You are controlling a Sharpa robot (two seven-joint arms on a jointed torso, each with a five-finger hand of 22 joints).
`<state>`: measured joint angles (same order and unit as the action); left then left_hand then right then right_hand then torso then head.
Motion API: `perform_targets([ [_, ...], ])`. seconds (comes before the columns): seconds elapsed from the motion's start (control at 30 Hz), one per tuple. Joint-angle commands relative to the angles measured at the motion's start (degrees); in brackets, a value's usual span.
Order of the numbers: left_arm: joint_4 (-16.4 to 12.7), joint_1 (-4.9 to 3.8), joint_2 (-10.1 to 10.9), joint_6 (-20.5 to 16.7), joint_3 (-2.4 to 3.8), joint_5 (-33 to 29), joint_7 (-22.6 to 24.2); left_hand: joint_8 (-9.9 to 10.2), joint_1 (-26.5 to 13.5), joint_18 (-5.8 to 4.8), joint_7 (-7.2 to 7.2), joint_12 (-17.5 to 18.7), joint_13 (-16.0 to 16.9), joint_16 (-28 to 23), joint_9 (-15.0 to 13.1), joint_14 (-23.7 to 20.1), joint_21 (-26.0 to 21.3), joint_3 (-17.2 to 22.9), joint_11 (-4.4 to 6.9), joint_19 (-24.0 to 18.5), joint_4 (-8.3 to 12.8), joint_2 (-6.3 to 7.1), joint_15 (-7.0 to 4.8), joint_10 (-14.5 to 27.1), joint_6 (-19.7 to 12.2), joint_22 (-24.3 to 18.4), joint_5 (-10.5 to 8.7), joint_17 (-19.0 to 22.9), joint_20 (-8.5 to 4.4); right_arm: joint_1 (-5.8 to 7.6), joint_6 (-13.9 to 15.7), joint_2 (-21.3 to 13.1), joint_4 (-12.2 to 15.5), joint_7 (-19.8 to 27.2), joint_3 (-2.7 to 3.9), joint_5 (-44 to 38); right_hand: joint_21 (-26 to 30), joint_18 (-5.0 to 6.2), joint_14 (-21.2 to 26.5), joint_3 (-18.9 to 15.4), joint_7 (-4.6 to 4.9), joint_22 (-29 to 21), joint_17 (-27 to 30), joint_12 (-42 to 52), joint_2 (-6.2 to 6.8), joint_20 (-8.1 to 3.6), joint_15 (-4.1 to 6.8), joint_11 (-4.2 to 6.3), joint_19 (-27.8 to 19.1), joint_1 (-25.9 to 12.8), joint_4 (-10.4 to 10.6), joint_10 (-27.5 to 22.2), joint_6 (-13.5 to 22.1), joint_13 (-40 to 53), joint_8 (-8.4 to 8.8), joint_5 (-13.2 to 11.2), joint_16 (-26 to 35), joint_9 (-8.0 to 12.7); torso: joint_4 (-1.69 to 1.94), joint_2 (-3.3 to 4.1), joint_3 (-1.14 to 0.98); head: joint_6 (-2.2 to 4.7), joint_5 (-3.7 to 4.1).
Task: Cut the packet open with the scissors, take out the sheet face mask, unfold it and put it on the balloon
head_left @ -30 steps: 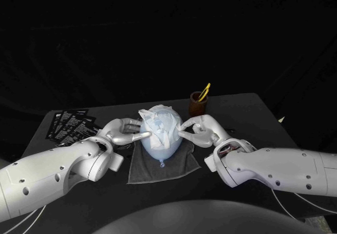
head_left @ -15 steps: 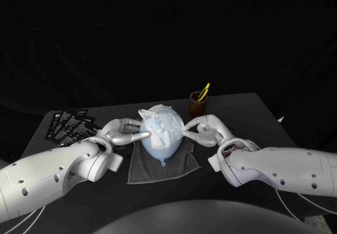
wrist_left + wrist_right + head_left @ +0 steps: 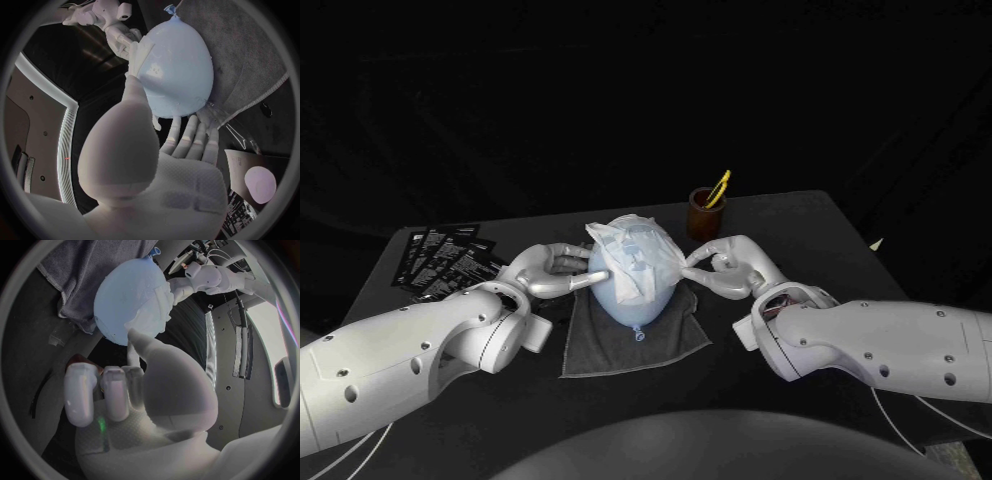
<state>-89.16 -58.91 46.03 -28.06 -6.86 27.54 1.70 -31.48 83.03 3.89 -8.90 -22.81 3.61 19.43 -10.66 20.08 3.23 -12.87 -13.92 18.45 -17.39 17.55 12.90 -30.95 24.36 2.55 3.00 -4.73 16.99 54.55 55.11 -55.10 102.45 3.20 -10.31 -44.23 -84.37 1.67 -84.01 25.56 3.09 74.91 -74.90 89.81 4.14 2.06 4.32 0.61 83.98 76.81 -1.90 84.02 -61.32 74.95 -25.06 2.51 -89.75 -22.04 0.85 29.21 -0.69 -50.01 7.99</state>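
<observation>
Brown cup (image 3: pixel 705 216) holding yellow scissors (image 3: pixel 720 188), left hand (image 3: pixel 548 272) spread, thumb pressing mask (image 3: pixel 626 236) on balloon (image 3: pixel 629 302), right hand (image 3: pixel 727 266) grip unclear

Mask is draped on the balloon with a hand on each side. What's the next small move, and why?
Probably keep the left hand still and draw the edge to the right with the right hand, smoothing the sheet mask out. It sits bunched at the far end of the balloon, whose near part is bare above the grey towel. The left hand and right hand are at its sides.
</observation>
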Motion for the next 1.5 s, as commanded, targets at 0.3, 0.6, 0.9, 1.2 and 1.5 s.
perform_targets([
  [0.3,0.0,0.03,-0.2,1.0,0.01,-0.1,-0.2,0.3,0.1,-0.6,-7.46,0.1,0.0,-0.4,0.1,0.2,-0.3,0.3,-0.17,0.4,0.0,-0.21,-0.01,-0.4,0.4,-0.1,0.22,0.1,0.0,-0.03,-3.1,-0.6,0.8,-3.5,0.0,-0.7,-0.4,-0.53,-6.0,0.8,-0.06,13.6,-15.1,0.2,0.0,-0.33,0.2,0.52,4.2,-0.8,-0.3,6.0,-0.3,15.0,-0.55,0.3,-0.2,-0.3,-0.03,-0.02,-0.01,0.01,0.05],
  [0.6,0.0,0.03,-0.3,1.1,0.01,-0.1,-0.5,0.5,0.1,-0.6,-7.45,0.4,0.0,-0.6,0.1,0.2,-0.3,0.4,-0.16,0.4,0.0,-0.23,-0.03,-0.4,0.4,-0.1,0.22,0.1,0.0,-0.04,-5.3,-1.0,1.3,-5.9,-0.03,-1.6,-0.4,-0.53,-6.0,1.2,-0.05,13.6,-15.1,0.2,0.05,-0.33,0.19,0.51,4.2,-1.0,-0.5,6.0,-0.3,15.0,-0.73,0.3,-0.2,-0.5,-0.02,0.01,-0.03,0.01,0.08],
  [0.9,0.1,0.02,-0.4,1.0,0.01,-0.1,-0.6,0.6,0.2,-0.6,-7.44,0.5,0.0,-0.8,0.2,0.2,-0.3,0.4,-0.14,0.3,0.0,-0.23,-0.06,-0.5,0.4,-0.1,0.23,0.2,0.0,-0.04,-6.5,-1.2,0.7,-8.2,-0.07,-2.6,-0.3,-0.49,-6.0,1.4,-0.05,13.5,-15.1,0.2,0.09,-0.33,0.18,0.51,4.2,-1.1,-0.6,6.0,-0.3,15.0,-0.86,0.3,-0.2,-0.6,-0.02,-0.02,-0.01,0.01,0.13],
  [1.2,0.1,0.02,-0.3,1.0,0.01,-0.1,-0.8,0.6,0.2,-0.6,-7.44,0.5,0.0,-0.8,0.2,0.2,-0.3,0.4,-0.14,0.3,0.0,-0.23,-0.06,-0.5,0.4,-0.1,0.23,0.2,0.0,-0.04,-6.9,-1.2,-0.3,-8.4,-0.08,-2.0,0.6,-0.29,-6.0,1.8,-0.1,13.3,-15.1,0.2,0.41,-0.33,0.18,0.52,3.8,-2.0,-0.6,6.0,0.2,15.0,-1.05,0.3,-0.2,-0.9,0.02,0.03,-0.02,0.01,0.08],
  [1.5,0.2,0.02,-0.3,1.0,0.01,-0.1,-0.8,0.6,0.2,-0.6,-7.44,0.5,0.0,-0.8,0.2,0.2,-0.3,0.4,-0.14,0.3,0.0,-0.23,-0.06,-0.5,0.4,-0.1,0.23,0.2,0.0,-0.04,-9.8,-1.0,-0.5,-7.9,-0.11,-0.2,3.7,0.28,-6.0,-3.1,2.89,12.4,-15.1,-1.5,4.74,0.78,-1.73,-1.97,2.6,-8.6,2.4,4.8,6.3,13.5,3.4,0.3,-0.2,0.7,-0.03,-0.01,-0.01,0.01,0.13],
])
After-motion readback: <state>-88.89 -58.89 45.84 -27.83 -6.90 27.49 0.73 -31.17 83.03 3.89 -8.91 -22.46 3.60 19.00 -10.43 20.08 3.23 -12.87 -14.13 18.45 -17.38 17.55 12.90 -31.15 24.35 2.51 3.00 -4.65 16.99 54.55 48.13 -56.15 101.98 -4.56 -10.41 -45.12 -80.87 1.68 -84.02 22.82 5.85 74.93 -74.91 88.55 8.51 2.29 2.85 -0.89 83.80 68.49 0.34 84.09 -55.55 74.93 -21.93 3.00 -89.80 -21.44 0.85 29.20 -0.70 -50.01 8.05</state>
